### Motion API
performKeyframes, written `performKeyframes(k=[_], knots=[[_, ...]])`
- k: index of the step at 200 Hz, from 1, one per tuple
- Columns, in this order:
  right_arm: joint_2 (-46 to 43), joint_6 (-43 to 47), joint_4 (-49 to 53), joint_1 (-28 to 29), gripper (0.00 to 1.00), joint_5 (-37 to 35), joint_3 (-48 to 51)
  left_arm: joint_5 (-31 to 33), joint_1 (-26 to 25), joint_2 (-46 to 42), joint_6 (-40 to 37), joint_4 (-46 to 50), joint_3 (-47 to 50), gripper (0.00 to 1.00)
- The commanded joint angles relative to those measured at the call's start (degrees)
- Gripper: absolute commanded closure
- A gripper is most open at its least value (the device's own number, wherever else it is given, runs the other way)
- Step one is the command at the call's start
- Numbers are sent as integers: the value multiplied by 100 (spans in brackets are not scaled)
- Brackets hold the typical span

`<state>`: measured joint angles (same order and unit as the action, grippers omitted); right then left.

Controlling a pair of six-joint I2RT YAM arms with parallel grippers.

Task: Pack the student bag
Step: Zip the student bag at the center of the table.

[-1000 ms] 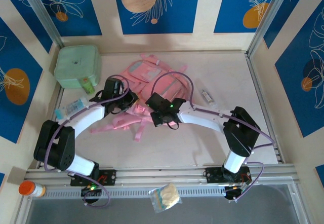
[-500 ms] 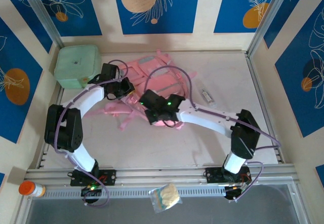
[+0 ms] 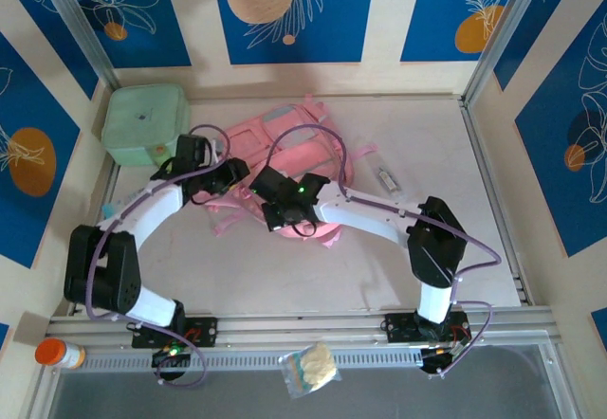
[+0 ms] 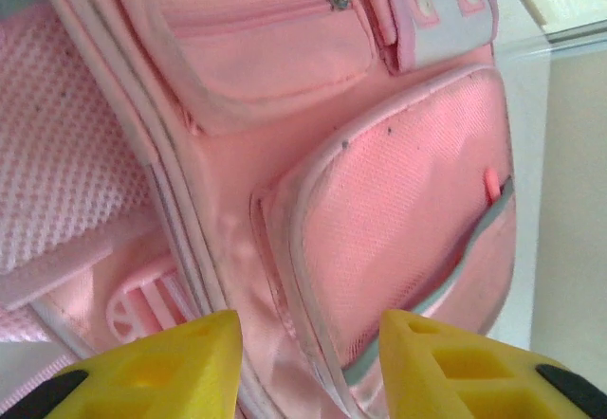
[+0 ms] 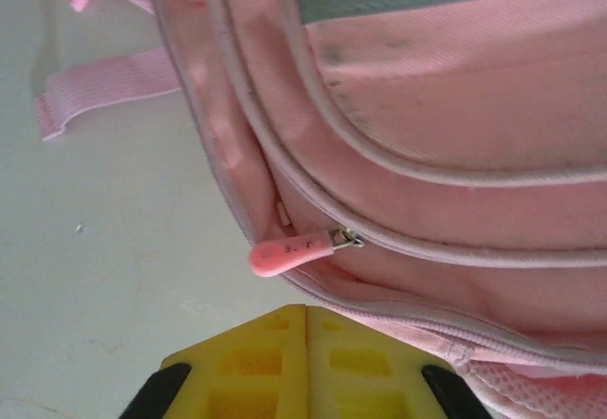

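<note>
Right fingers (image 5: 305,343), closed together, just beside a pink zip pull (image 5: 289,253) on the student bag (image 3: 289,125). Left fingers (image 4: 180,362), held apart, above the bag's front pockets. The bag lies mid-counter (image 3: 313,282), toward the far side. A mint-green case (image 3: 142,123) sits in the far-left corner.

Mint-green square soft case (image 3: 142,123) lies flat in the far left corner of the counter (image 3: 285,277), close to both walls. Small clear tube-like item (image 3: 386,180) lies alone toward the right; contents too small to tell. Past the near rail: orange-capped bottle (image 3: 59,353) at left, clear bag of pale yellowish pieces (image 3: 310,369) near centre.
</note>
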<state>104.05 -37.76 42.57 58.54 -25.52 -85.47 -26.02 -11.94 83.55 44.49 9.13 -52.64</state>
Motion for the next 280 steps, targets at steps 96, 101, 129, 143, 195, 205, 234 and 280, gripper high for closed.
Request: performKeyframes(k=[96, 101, 129, 143, 195, 205, 234, 280], knots=[[938, -2766, 605, -66, 58, 52, -662, 195, -490, -170, 1430, -1334, 1098, 59], [935, -2771, 612, -56, 58, 39, -673, 249, -512, -192, 1540, -1378, 1157, 60], [689, -2801, 291, -96, 59, 44, -230, 788, -809, -296, 1881, -1347, 1308, 62], [539, -2789, 192, -147, 58, 50, -55, 1022, -961, -183, 2146, -1344, 1339, 63], [249, -2721, 64, -132, 58, -58, 227, 1553, -1335, 340, 2634, -1433, 1137, 67], [217, -2728, 5, -135, 58, -34, 299, 1702, -1397, 387, 2696, -1394, 1121, 67], [121, -2785, -37, -147, 58, -24, 441, 1785, -1493, 469, 2890, -1222, 1142, 66], [72, -2799, -161, -168, 57, 32, 570, 2373, -1639, 225, 3012, -848, 1303, 64]])
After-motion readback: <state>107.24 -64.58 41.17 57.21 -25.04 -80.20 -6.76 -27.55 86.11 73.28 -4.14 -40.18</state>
